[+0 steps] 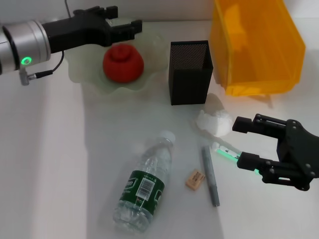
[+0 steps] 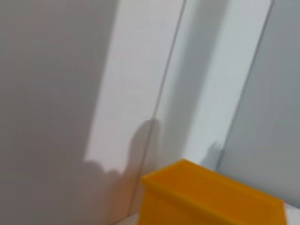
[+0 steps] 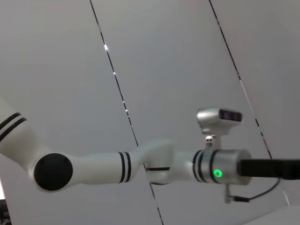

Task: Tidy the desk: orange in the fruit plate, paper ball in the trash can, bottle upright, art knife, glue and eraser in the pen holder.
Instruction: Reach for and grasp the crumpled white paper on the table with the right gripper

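- The pen holder point(image 1: 191, 72) stands upright in the middle of the desk; every other place here is given from it.
- The orange point(image 1: 123, 62) sits in the fruit plate point(image 1: 89, 74), to the holder's left.
- The left gripper point(image 1: 130, 27) hangs over the plate's far rim, fingers open and holding nothing.
- The trash can point(image 1: 256, 47) stands just right of the holder.
- The paper ball point(image 1: 214, 119) lies in front of the holder, slightly right.
- The right gripper point(image 1: 238, 142) is beside the ball, spread wide and empty.
- The bottle point(image 1: 144, 184) lies on its side in front of the holder.
- The eraser point(image 1: 195, 179) and a grey pen-like tool point(image 1: 210, 174) lie right of the bottle.
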